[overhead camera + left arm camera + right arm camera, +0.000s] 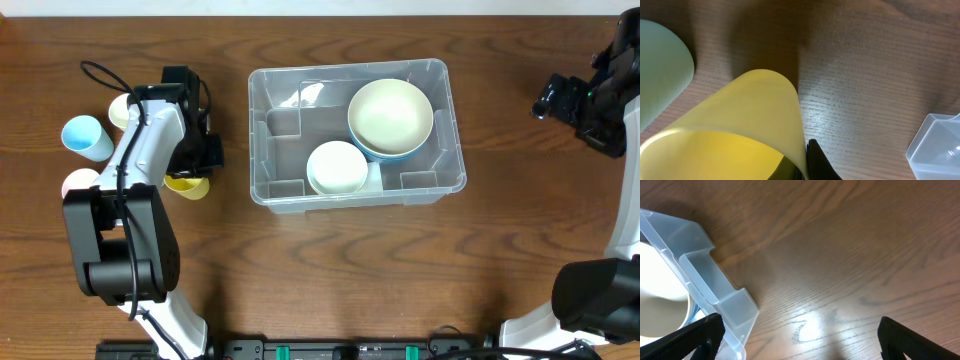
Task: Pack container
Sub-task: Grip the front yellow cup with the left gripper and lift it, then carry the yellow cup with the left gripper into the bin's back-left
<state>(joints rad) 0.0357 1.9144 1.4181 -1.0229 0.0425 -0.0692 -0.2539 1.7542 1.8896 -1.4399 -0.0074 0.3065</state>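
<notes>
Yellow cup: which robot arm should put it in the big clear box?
Left. The left gripper is shut on the yellow cup beside the container. The right gripper is open and empty.

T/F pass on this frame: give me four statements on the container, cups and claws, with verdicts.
1. The container holds bowls. True.
2. The left claw is shut on the yellow cup. True.
3. The right claw grips a bowl. False: it is open and empty, over the table.
4. The blue cup is inside the container. False: it stands on the table, left of the container.
</notes>
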